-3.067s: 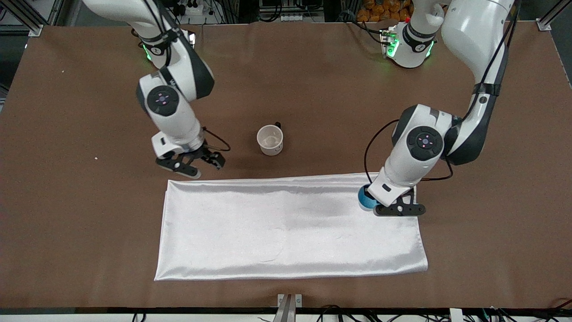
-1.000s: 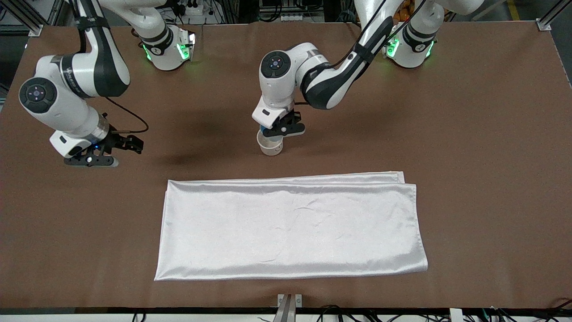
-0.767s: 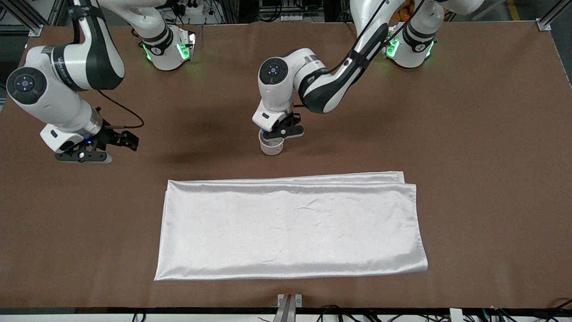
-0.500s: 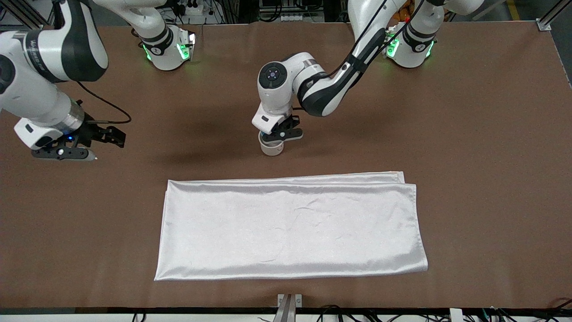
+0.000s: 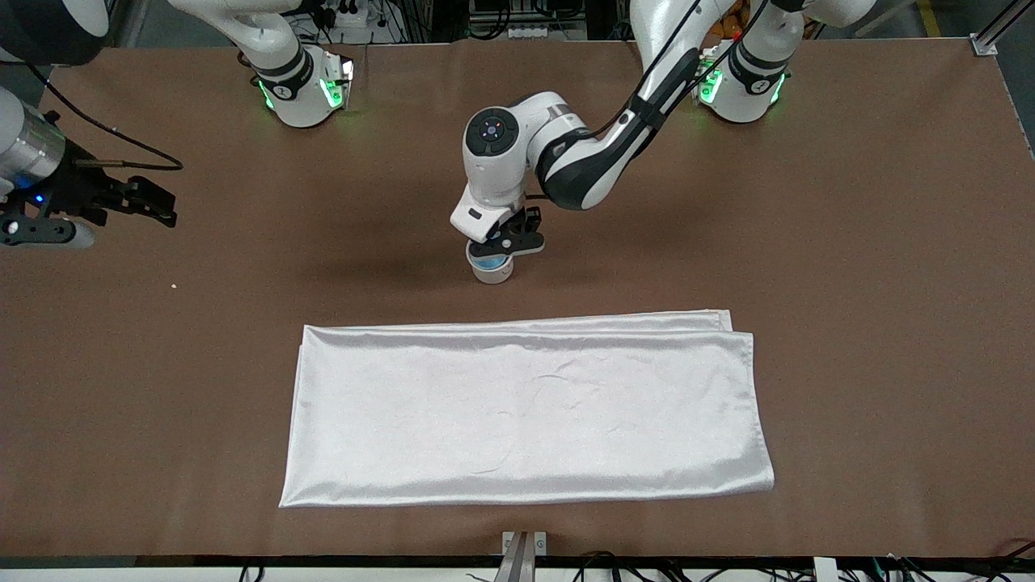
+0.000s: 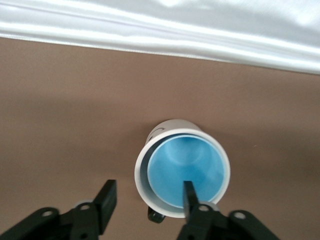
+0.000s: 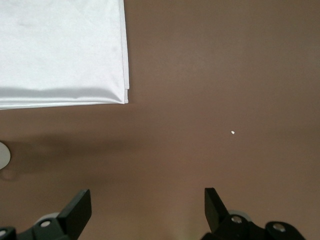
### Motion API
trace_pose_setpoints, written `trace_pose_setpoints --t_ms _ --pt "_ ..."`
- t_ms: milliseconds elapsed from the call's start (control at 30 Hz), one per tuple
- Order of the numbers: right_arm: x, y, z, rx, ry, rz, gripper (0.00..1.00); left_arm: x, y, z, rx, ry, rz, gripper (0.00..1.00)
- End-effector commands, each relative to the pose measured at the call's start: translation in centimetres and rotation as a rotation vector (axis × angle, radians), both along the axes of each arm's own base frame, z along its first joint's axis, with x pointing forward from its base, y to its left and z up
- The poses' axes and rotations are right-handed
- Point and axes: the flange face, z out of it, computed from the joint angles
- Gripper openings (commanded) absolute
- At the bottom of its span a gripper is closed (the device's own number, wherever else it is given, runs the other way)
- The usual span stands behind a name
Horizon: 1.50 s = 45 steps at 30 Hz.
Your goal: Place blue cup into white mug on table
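The cup (image 6: 185, 169) now sits inside the mug (image 6: 150, 192), its blue rim ringed by the mug's white rim; half a second ago the left gripper was still low over the mug with the cup between its fingers. That gripper (image 6: 147, 200) has let go: its fingers stand spread, one outside the mug's wall and one over the cup's mouth, touching neither as far as the left wrist view shows, and the front view shows it (image 5: 503, 240) lifted a little, just above the mug (image 5: 492, 271), where a sliver of blue (image 5: 487, 263) shows. I judge the placing done, with only the left arm's withdrawal straight up remaining, so that a finger does not catch either rim. The mug stands on the bare table (image 5: 849, 242), farther from the front camera than the white cloth (image 5: 525, 412). The right gripper (image 7: 145, 207), fingers spread and empty, has swung away to the right arm's end of the table (image 5: 48, 230) and is still moving away.
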Motion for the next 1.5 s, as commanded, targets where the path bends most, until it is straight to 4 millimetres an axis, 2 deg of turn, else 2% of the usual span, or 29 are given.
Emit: trace_pose_setpoints --t_ms 0,100,200,467,567,700,867,1033,1367,1467 --pt "-0.2 0.0 3.2 0.025 -0.016 0.013 1.0 1.4 0.6 3.6 -0.033 -0.025 0.033 1.0" --pt "-0.1 0.4 4.3 0.065 -0.038 0.01 1.0 2.3 1.4 6.0 -0.051 -0.059 0.044 1.0" --pt "-0.2 0.2 5.3 0.109 -0.058 0.001 1.0 3.7 3.0 8.7 -0.063 -0.088 0.064 1.0" --pt "-0.1 0.0 6.4 0.102 -0.078 0.071 1.0 7.8 9.6 16.5 -0.066 -0.147 0.054 1.0" --pt "-0.2 0.2 6.7 0.104 -0.084 0.072 1.0 9.3 12.4 19.0 -0.072 -0.167 0.055 1.0" --pt "-0.3 0.3 6.5 0.104 -0.072 0.069 1.0 10.0 14.8 21.4 -0.064 -0.18 0.056 1.0" --pt "-0.1 0.4 6.2 0.109 -0.072 0.065 1.0 11.1 18.4 23.7 -0.042 -0.18 0.058 1.0" --pt "0.1 0.5 6.0 0.113 -0.07 0.047 1.0 12.4 22.8 25.7 -0.012 -0.179 -0.02 1.0" --pt "0.0 0.6 5.5 0.107 -0.052 0.034 1.0 15.4 33.1 27.9 -0.006 -0.136 -0.096 1.0" --pt "0.0 0.7 5.5 0.107 -0.05 0.035 1.0 16.1 35.4 28.1 0.0 -0.136 -0.112 1.0"
